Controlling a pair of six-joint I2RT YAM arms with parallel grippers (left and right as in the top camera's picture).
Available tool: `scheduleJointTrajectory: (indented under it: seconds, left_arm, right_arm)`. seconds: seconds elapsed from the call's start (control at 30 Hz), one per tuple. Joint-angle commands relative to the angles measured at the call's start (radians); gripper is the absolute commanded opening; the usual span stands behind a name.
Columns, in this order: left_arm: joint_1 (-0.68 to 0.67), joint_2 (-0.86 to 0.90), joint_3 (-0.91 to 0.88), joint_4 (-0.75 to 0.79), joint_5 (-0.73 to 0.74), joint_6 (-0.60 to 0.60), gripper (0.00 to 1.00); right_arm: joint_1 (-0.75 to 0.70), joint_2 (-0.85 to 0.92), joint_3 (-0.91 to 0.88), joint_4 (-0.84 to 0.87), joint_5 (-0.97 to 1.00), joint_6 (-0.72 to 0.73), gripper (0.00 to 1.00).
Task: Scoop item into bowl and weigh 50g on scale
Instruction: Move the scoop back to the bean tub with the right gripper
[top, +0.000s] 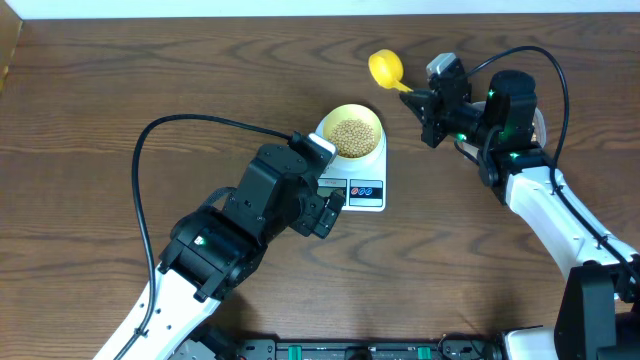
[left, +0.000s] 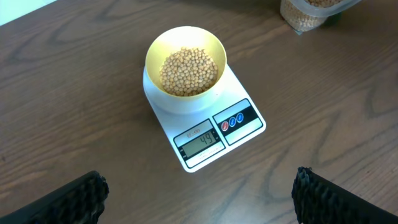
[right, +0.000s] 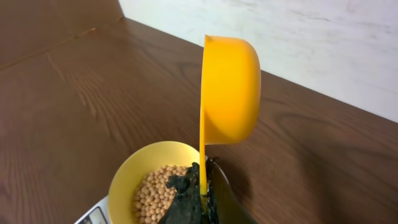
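Final top-up in hand: soybeans (left: 189, 71) fill the pale-yellow bowl (left: 154, 53) on the white scale (left: 236, 93), its display (left: 200, 144) apparently one gram short; the right tool (right: 200, 186) pinches the yellow scoop (right: 230, 87) by its handle, the left tool (top: 332, 212) is spread; next calls for a few more beans.

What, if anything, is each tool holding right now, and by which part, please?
The right tool grips the yellow scoop by its handle; the left tool is open and holds nothing.
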Motion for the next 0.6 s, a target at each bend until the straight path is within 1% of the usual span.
scheduleJointTrajectory:
  seconds: [0.0, 0.07, 0.2, 0.3, 0.43, 0.57]
  left_arm:
    - [0.004, 0.005, 0.0, -0.003, 0.009, 0.017, 0.97]
    - [0.004, 0.005, 0.0, -0.003, 0.009, 0.017, 0.97]
    - [0.004, 0.005, 0.0, -0.003, 0.009, 0.017, 0.97]
    - [0.004, 0.005, 0.0, -0.003, 0.009, 0.017, 0.97]
    - [0.004, 0.005, 0.0, -0.003, 0.009, 0.017, 0.97]
    - [0.004, 0.005, 0.0, -0.003, 0.009, 0.017, 0.97]
  right_arm:
    - [-0.002, 0.008, -0.001, 0.003, 0.012, -0.008, 0.01]
    - [-0.001, 0.008, -0.001, 0.003, 0.082, 0.042, 0.01]
    - [-0.001, 0.008, -0.001, 0.003, 0.298, 0.268, 0.01]
    - [-0.002, 0.008, -0.001, 0.011, 0.385, 0.385, 0.01]
    - [-0.001, -0.003, 0.0, 0.02, 0.394, 0.402, 0.01]
    - [-0.001, -0.04, 0.0, -0.013, 0.436, 0.401, 0.01]
